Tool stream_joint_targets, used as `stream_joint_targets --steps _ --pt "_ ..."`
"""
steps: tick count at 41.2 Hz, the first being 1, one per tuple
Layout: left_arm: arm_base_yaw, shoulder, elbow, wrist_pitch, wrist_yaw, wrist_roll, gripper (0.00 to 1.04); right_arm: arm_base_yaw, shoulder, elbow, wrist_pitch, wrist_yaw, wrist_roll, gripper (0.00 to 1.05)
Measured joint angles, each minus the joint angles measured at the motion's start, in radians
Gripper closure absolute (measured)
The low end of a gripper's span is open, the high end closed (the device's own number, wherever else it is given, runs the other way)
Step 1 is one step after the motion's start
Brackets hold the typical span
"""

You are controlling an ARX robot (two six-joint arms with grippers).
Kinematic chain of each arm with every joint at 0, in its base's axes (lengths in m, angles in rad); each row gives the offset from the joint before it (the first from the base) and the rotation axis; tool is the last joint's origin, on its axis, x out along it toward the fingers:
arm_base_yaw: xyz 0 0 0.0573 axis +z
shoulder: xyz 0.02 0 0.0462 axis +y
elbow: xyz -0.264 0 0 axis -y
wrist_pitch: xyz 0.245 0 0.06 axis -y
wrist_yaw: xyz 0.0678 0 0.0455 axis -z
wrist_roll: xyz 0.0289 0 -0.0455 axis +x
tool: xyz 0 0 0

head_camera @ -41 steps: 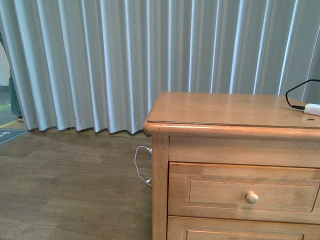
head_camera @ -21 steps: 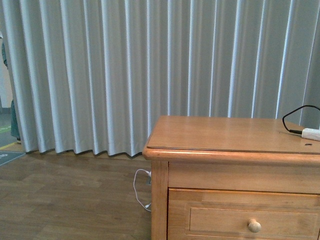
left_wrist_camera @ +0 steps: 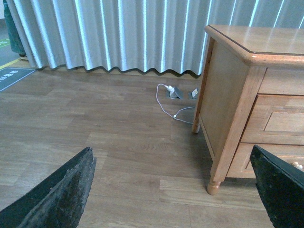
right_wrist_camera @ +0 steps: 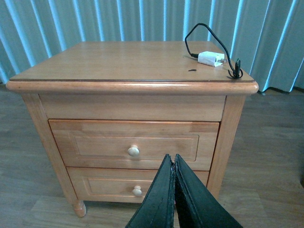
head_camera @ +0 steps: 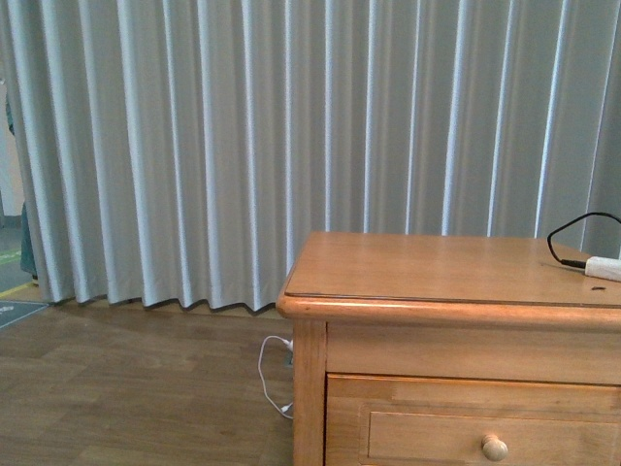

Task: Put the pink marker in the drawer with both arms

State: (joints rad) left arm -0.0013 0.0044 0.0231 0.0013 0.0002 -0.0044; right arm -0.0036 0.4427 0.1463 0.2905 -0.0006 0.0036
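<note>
While drawer [right_wrist_camera: 95, 142] sits closed (long axis sideways) | right end effector [right_wrist_camera: 172, 160] pinched together

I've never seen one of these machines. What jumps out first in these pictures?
Probably the light-brown wooden cabinet standing on the wood floor before a long pale pleated curtain, with both of its knobbed drawers shut; the upper drawer sits just under the top. On the cabinet top, near the right edge, lies a white plug with a looping black cable. Dark gripper fingers close together poke into the right wrist view.

Soft even daylight, sharp, mild glare.
</note>
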Motion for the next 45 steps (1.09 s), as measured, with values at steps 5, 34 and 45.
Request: stream_joint_targets --steps 5,34,45 --pt "0.0 0.0 0.0 0.0 0.0 0.0 0.06 0.0 -0.035 -0.027 -0.005 0.0 0.0 1.03" --pt "0.0 0.0 0.0 0.0 0.0 0.0 0.06 0.0 -0.263 -0.141 -0.109 0.0 0.0 1.03" --pt "0.0 0.0 0.0 -0.001 0.0 0.0 0.06 0.001 -0.437 -0.14 -0.289 0.0 0.0 1.03"
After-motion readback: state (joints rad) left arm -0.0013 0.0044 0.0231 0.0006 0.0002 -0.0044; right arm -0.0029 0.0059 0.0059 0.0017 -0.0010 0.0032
